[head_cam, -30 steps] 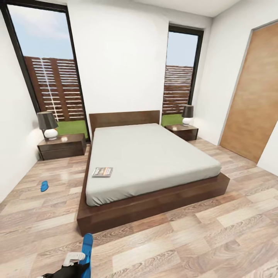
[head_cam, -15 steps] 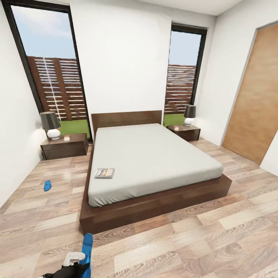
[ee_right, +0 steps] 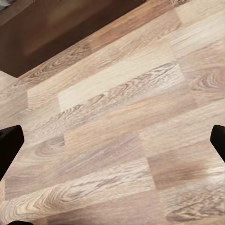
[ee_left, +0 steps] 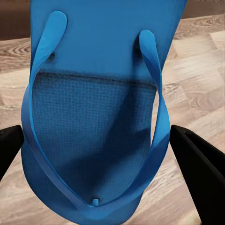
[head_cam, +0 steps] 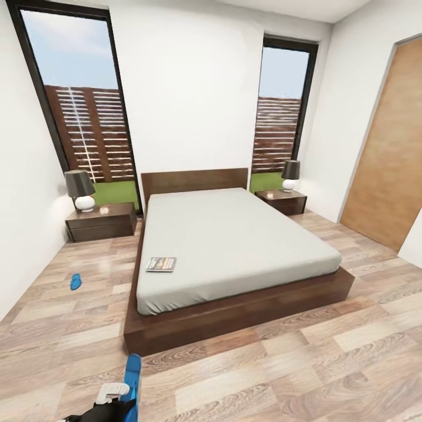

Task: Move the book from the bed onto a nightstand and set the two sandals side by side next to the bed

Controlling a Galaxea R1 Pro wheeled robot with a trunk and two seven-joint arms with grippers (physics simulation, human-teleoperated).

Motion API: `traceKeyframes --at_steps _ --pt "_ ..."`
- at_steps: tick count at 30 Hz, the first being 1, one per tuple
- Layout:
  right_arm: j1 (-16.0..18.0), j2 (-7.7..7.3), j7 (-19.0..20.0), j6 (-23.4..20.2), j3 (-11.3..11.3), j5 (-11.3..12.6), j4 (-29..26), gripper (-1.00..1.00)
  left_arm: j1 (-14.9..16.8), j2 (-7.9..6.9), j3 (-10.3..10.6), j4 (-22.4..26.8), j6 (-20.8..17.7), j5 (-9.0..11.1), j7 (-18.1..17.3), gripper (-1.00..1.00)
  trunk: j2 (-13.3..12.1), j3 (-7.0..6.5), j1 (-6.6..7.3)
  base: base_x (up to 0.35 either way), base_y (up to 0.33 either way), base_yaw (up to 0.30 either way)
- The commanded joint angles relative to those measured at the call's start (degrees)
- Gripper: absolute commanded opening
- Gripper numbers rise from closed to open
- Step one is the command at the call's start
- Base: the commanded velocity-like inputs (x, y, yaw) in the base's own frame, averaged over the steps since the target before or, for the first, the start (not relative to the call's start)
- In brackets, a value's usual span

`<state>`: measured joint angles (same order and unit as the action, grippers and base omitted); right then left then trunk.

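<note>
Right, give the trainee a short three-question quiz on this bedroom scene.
1. True or false: the book lies on a nightstand.
2. Where is the loose sandal? A) on the bed B) on the floor left of the bed C) beside the door
3. Fill in: the left gripper carries a blue ____.

Key: 1 false, it lies on the mattress near the bed's left edge. 2 B. 3 sandal.

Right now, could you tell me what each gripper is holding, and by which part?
The left gripper holds a blue sandal across its strap's sides; the right gripper holds nothing.
</note>
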<state>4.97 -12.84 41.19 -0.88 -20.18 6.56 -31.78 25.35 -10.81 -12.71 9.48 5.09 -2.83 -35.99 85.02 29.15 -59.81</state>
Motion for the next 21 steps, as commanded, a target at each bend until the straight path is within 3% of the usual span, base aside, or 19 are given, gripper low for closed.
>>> traceKeyframes --at_steps 1,21 --pt "0.0 0.0 0.3 0.0 -0.1 0.3 0.1 1.0 0.0 0.0 -0.2 -0.1 0.3 -0.3 -0.2 -1.0 -0.4 -0.13 0.23 0.0 0.0 0.146" --pt "0.0 0.0 0.3 0.3 -0.2 0.3 0.0 1.0 0.0 0.0 -0.2 -0.1 0.4 -0.3 -0.2 -1.0 -0.4 0.08 0.23 0.0 0.0 0.277"
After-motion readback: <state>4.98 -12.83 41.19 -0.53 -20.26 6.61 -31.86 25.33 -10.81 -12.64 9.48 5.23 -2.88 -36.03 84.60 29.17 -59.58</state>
